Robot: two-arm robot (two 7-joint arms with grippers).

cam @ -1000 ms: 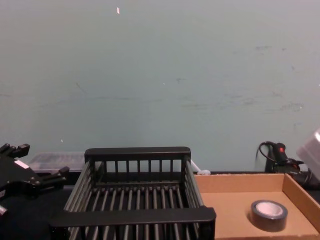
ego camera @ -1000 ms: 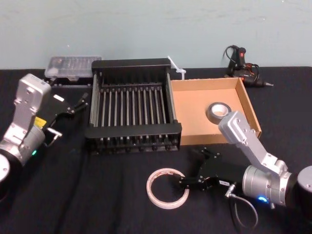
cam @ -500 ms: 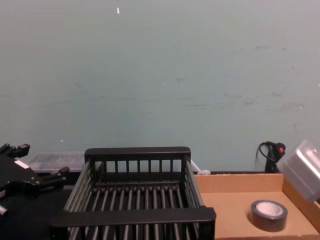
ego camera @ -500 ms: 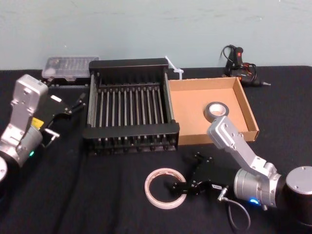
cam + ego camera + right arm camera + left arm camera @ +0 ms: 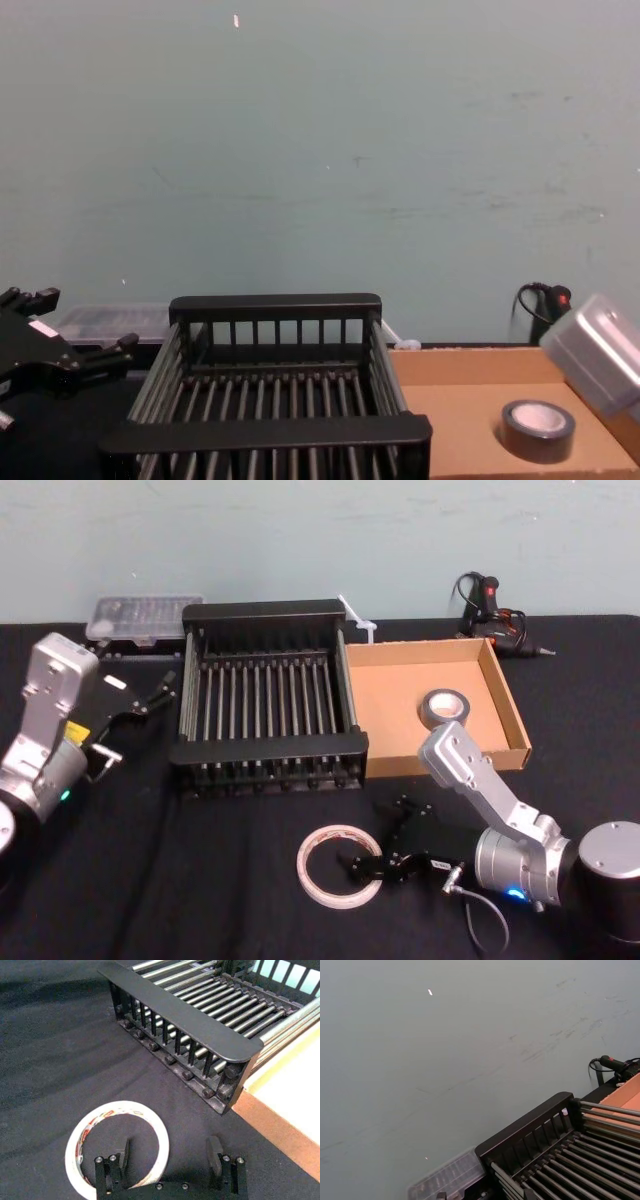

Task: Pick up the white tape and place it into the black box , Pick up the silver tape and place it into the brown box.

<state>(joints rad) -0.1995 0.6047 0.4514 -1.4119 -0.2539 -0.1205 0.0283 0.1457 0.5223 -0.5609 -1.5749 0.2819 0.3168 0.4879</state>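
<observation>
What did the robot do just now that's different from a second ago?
The right gripper slid leftward, closer to the white tape; its open jaws now straddle the ring's wall, not yet closed. The silver tape stayed in the brown box, the black box stayed empty, and the left gripper stayed parked.

The tape ring [image 5: 341, 865] is white with red print on its inner face. The small roll [image 5: 445, 709] is dull grey-silver with a pale centre. The slatted crate [image 5: 268, 750] is black, the cardboard tray [image 5: 505, 708] tan, the tablecloth [image 5: 200, 880] black.
</observation>
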